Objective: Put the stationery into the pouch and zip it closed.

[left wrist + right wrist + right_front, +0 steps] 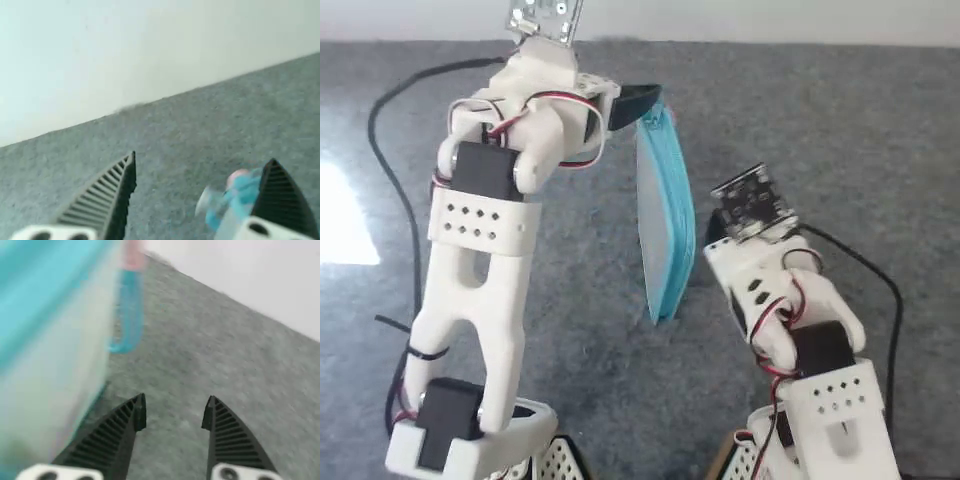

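Left gripper (202, 159) wide open; pouch (235, 200) alongside

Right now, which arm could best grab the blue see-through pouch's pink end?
Probably left: the open left hand has the pink end of the pouch beside one finger. The open right hand is by its side.

The left arm (480, 270) rises from its base at the near left, stretches up toward the far side, then turns at the wrist (555, 95) to the right. The left claw (202, 159) stands wide open, its two dark ribbed fingers (107, 200) well apart. The right arm (800, 340) stands at the near right, folded shorter, leaning toward the far left and the middle of the scene. The right claw (175, 410) points forward and down, its jaws parted with a clear gap between the tips.
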Robot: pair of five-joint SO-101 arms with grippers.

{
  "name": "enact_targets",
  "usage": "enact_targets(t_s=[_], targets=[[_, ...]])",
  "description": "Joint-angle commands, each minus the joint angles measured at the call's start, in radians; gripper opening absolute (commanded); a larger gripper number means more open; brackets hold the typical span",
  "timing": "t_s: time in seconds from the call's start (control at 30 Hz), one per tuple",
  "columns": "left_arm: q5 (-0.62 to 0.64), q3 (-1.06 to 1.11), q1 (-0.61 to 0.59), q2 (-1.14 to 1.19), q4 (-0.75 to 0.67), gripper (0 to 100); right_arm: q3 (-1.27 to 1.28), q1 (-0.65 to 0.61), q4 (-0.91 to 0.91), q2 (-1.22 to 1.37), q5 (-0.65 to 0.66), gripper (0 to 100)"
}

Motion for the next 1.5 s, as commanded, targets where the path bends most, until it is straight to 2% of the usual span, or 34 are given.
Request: enact_targets(t_s=[0.0, 0.2, 0.37, 0.5, 0.57, 0.73, 0.93, 1.1, 1.27, 1.47], targets=[[0.032, -0.084, 0.026, -0.002, -0.029, 37, -0.124, 0.148, 0.038, 0.007, -0.021, 18.4], [0.086, -0.087, 0.017, 0.046, -0.041, 37, -0.296, 0.371, 0.265, 0.007, 0.018, 18.4], [0.158, -0.108, -0.032, -0.055, 0.009, 37, -0.35, 0.404, 0.401, 0.007, 0.018, 18.0], [0.135, -0.05, -0.11, -0.238, 0.095, 37, -0.319, 0.404, 0.438, 0.005, 0.014, 18.0], [0.101, 0.05, -0.153, -0.342, 0.091, 37, -0.273, 0.389, 0.437, -0.007, 0.009, 16.4], [0.029, 0.486, -0.239, -0.631, 0.026, 37, -0.071, 0.288, 0.381, -0.077, 0.015, 0.2], [0.029, 1.099, -0.393, -1.043, -0.173, 37, 0.203, 0.271, 0.305, -0.219, 0.018, 4.0], [0.026, 1.475, -0.44, -1.399, -0.207, 37, 0.35, 0.271, 0.298, -0.387, 0.018, 4.0], [0.028, 1.71, -0.434, -1.649, -0.149, 37, 0.491, 0.315, 0.302, -0.568, 0.018, 4.0], [0.029, 1.821, -0.434, -1.608, -0.152, 37, 0.701, 0.406, 0.298, -0.739, 0.018, 4.0]])
